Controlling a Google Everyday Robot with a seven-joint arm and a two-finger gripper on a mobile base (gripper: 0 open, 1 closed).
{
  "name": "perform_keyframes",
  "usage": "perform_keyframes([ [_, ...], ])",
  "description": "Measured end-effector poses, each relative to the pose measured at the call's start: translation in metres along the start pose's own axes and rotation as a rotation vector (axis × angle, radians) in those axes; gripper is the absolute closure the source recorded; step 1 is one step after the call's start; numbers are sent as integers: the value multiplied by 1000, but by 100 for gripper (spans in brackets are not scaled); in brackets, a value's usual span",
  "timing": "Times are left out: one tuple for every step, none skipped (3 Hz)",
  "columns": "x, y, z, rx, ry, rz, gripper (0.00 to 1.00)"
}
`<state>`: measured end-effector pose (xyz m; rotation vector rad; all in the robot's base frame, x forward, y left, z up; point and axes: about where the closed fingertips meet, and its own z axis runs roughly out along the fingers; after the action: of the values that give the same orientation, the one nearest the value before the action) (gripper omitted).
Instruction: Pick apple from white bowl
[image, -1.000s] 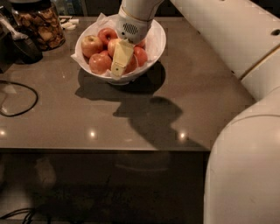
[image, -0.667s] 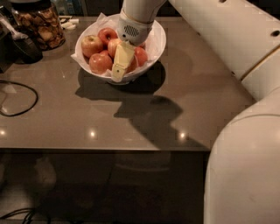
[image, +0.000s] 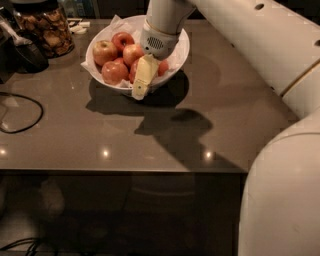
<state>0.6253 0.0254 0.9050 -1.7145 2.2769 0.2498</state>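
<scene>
Camera view: apple (image: 162, 67) in white bowl (image: 179, 42), at its near right, mostly hidden behind gripper (image: 142, 79); round, no long axis, stem direction not discernible. Against one second ago: gripper slightly lower toward near rim, bowl unmoved. Entering from upper right, arm (image: 260, 35), wrist angled down and leftward into bowl. Grip state and any hold on apple: cannot tell
</scene>
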Motion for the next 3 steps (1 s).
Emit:
perform_keyframes([
  [0, 0, 0, 0, 0, 0, 31],
  [0, 0, 0, 0, 0, 0, 55],
  [0, 0, 0, 0, 0, 0, 78],
])
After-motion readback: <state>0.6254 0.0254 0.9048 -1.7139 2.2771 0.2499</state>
